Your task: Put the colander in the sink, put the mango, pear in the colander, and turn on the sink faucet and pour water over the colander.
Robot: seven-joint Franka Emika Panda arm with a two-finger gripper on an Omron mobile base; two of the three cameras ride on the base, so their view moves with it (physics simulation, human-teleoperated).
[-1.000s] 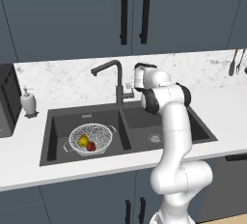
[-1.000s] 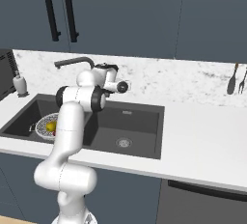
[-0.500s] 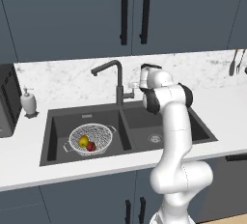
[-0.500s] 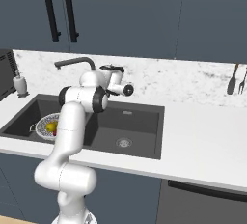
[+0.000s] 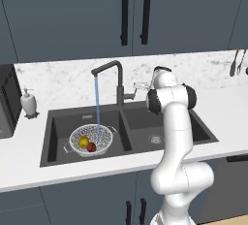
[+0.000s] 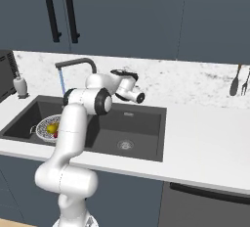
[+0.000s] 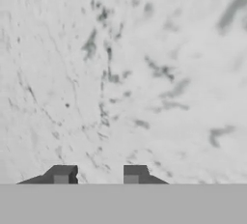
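Water running beside the fruit

I see the dark gooseneck faucet streaming into the silvery wire-mesh colander beneath it; my fingers, right of the faucet, are narrowed on nothing.

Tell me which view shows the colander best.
The left base view: the colander sits whole in the sink's left basin, pear and mango inside, beside the water. The right base view catches part of it behind the arm.

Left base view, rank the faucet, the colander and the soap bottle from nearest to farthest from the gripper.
Counting out from the gripper:
1. The sink faucet, just to its left at the back of the sink.
2. The colander, lower left in the left basin, under the water stream.
3. The soap bottle, far left on the counter.
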